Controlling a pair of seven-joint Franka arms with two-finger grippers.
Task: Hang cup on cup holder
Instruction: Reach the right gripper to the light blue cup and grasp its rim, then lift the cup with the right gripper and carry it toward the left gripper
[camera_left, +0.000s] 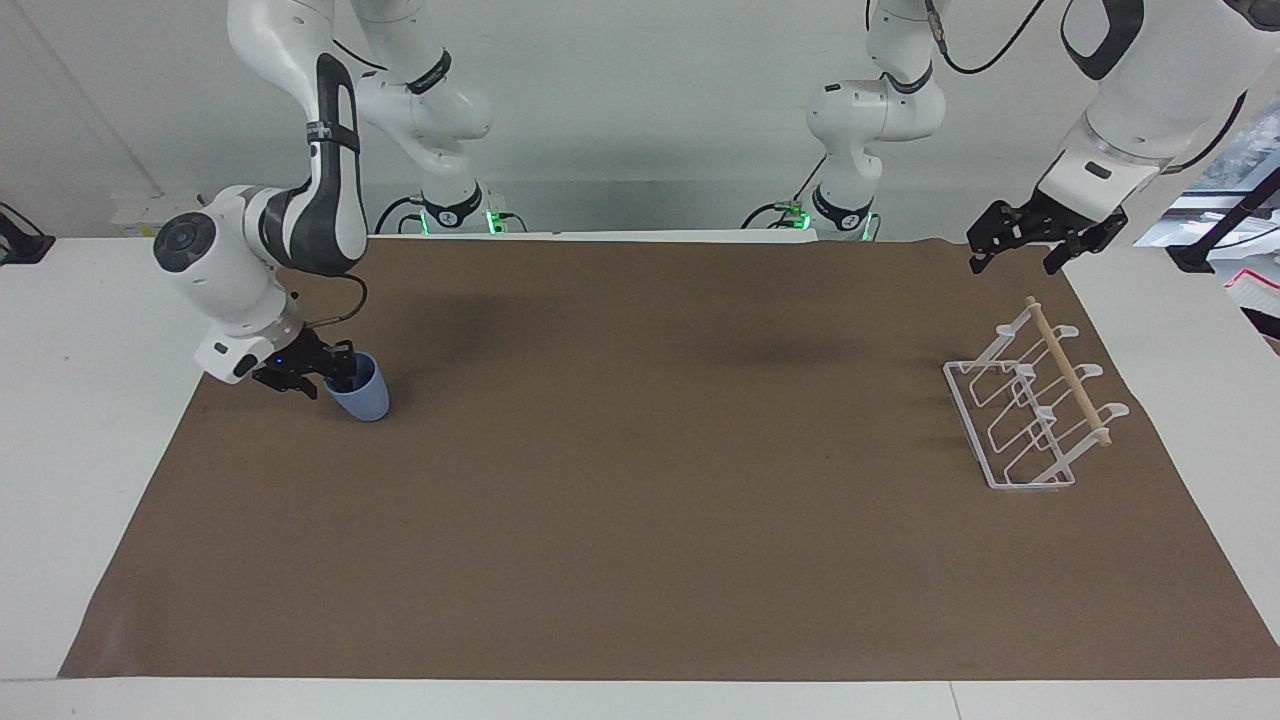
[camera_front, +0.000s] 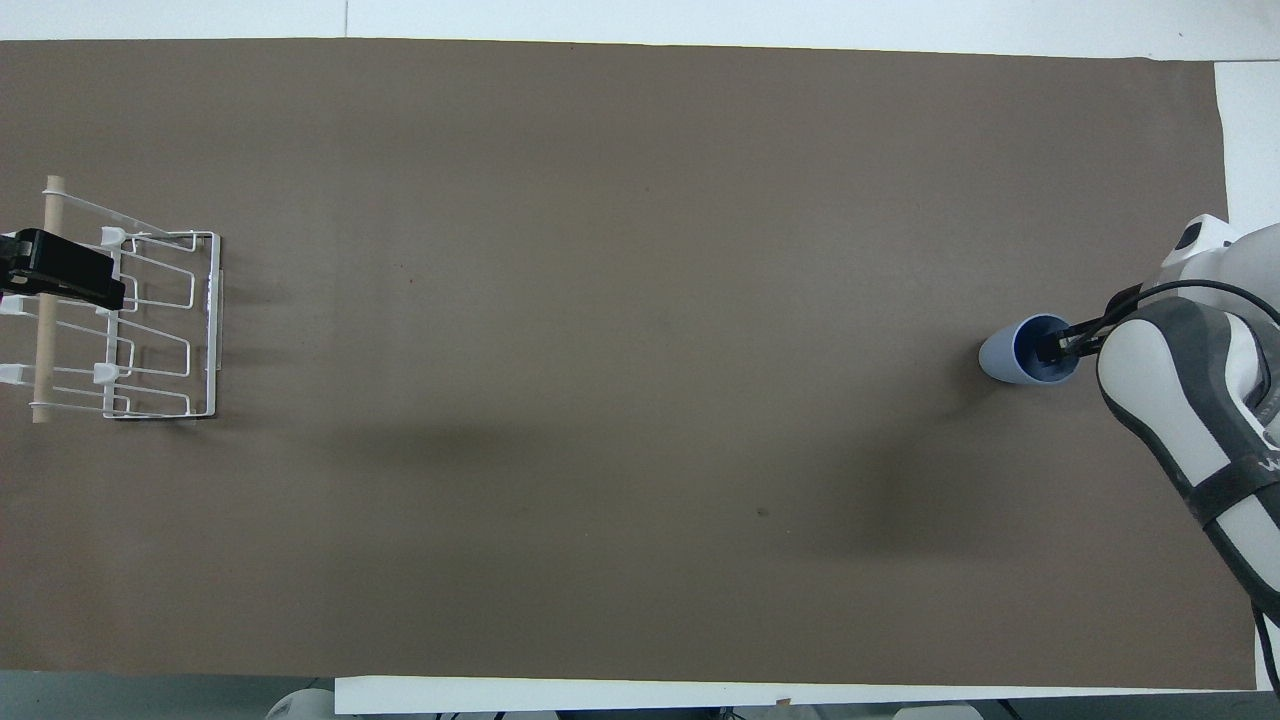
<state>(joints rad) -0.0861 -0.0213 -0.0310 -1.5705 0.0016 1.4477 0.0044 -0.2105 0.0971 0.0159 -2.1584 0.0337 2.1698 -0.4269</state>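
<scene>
The light-blue cup (camera_left: 367, 397) stands upright on the brown mat toward the right arm's end of the table; it also shows in the overhead view (camera_front: 1000, 358). My right gripper (camera_left: 312, 376) is down at the cup's rim, open, with one finger inside the cup and the other outside its wall; in the overhead view (camera_front: 1062, 345) a fingertip shows inside the mouth. The white wire cup holder (camera_left: 1030, 412) with its wooden dowel stands toward the left arm's end (camera_front: 160, 330). My left gripper (camera_left: 1013, 262) hangs open and empty in the air over the holder's dowel (camera_front: 100, 285).
A brown mat (camera_left: 640, 480) covers most of the table, with white table surface (camera_left: 80, 400) showing around it. Between the cup and the holder there is only bare mat.
</scene>
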